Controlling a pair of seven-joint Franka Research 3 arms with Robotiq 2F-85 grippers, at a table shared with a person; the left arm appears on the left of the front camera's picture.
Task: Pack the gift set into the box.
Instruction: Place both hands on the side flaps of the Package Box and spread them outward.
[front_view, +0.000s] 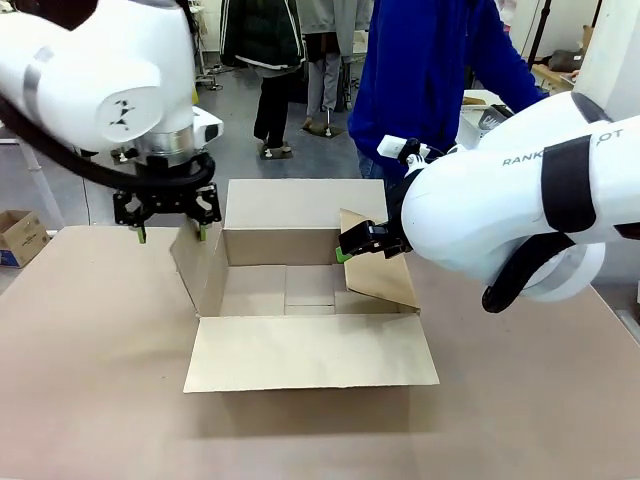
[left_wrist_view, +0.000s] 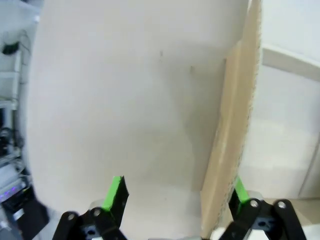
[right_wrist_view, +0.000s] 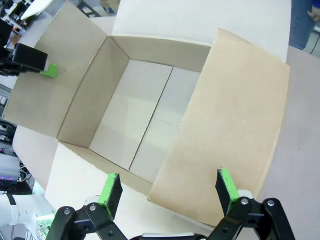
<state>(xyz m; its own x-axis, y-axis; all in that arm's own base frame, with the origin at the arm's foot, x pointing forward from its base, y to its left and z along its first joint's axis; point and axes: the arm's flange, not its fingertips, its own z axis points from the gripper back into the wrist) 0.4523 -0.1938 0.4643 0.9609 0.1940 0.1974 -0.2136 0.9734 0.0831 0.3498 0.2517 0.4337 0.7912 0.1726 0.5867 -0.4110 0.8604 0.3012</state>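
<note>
Table (front_view: 90, 400) first: it is covered in brown, and the box (front_view: 290, 285) sits in the middle of it with all four top flaps open. In the right wrist view the floor of the box is bare cardboard, so I judge that nothing is packed yet. A person in a blue top (front_view: 430, 70) stands just behind the box at the far side.

The near flap (front_view: 310, 352) sticks out above the table toward me and the far flap (front_view: 300, 203) is folded outward at the back. The left flap (front_view: 195, 270) and the right flap (front_view: 380, 275) both stand at a slant, and I think these two are the ones that can get in the way.

My left gripper (front_view: 171, 234) hangs over the top edge of the left flap with its fingers spread apart, gripping nothing. In the left wrist view the cardboard edge passes between the fingers, close to one of them. My right gripper (right_wrist_view: 169, 184) is also released, with its fingers wide over the right flap. I cannot tell if a green pad (right_wrist_view: 224, 185) touches the cardboard.

I judge the step now is to hold the mouth wide. To do it well I would press both side flaps gently outward and keep the arms out of the opening.
</note>
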